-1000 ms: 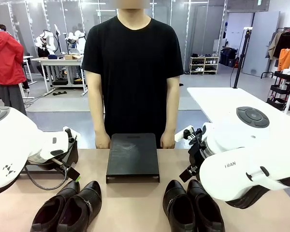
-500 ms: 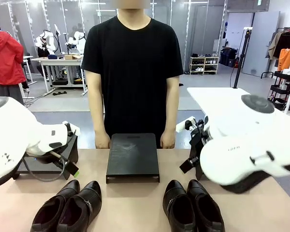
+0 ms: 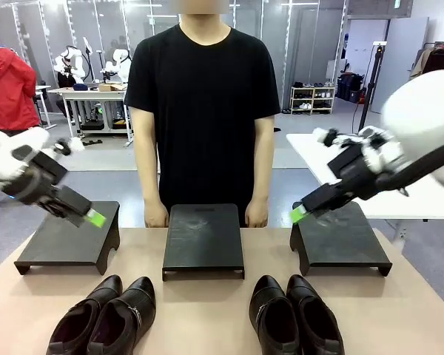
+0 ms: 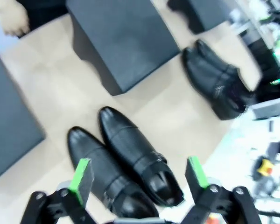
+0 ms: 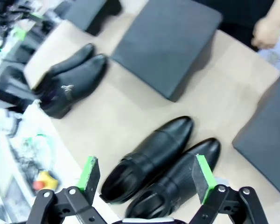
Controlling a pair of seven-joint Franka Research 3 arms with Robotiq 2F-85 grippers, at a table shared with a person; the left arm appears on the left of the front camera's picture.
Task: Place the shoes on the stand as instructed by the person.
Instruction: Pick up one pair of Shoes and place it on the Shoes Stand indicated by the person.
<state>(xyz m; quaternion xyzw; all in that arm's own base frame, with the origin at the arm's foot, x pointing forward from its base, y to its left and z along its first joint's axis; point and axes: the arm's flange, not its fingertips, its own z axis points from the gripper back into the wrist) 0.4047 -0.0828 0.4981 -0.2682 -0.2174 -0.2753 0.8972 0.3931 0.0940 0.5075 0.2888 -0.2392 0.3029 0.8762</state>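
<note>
Fingers apart and empty, the left end effector aims down at the left pair of shoes, the right end effector at the right pair, both pairs on the counter, toes toward the stands, each nearest its own-side arm.

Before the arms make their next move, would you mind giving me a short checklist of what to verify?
1. Left gripper open and empty: ok.
2. Right gripper open and empty: ok.
3. Left pair of shoes and right pair of shoes upright on the table: ok.
4. Left stand, middle stand, right stand tops free: ok.
5. Person's hands away from the shoes: ok, at the far edge beside the middle stand.
6. Which stand the person wants: cannot tell, no hand points.
</note>
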